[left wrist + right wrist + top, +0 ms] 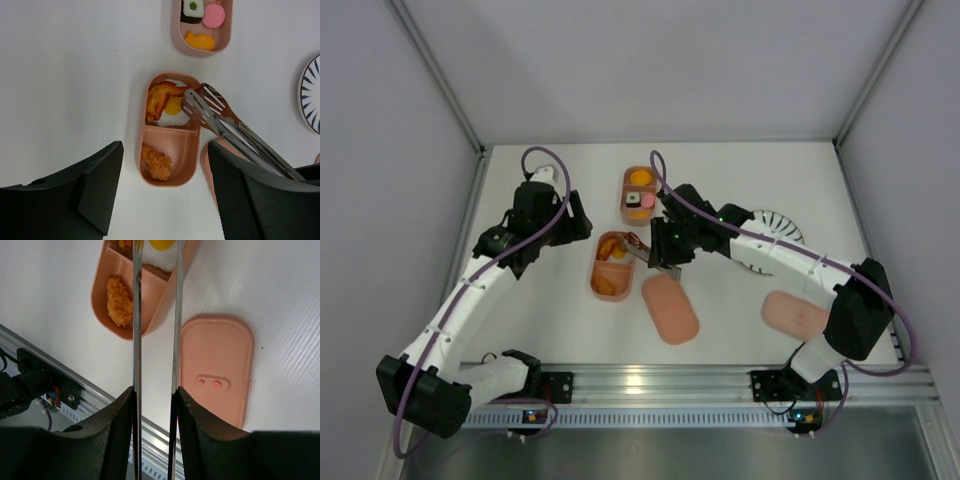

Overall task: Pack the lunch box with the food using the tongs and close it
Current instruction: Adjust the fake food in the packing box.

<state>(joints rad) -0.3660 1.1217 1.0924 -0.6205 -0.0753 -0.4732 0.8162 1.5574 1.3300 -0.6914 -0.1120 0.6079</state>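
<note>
Trays: two, the upper tray (624, 200) at upper centre of the overhead view and the lower tray (593, 275) just below it. Lids: two, the centre lid (669, 310) and the right lid (795, 313). Food pieces: seven, four in the upper tray and three in the lower, namely sushi roll (192, 10), pink piece (214, 16) and two orange pieces (200, 41), then fried egg (172, 107), brown-red strip (160, 97) and breaded piece (156, 162). Tongs (222, 127): one pair; striped plate (780, 220): one.

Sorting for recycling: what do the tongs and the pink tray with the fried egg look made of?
Tongs: likely stainless steel, polished; bright silvery glints on slotted heads. Tray: apparently moulded plastic, matte salmon pink; smooth rounded walls, uniform colour.
</note>
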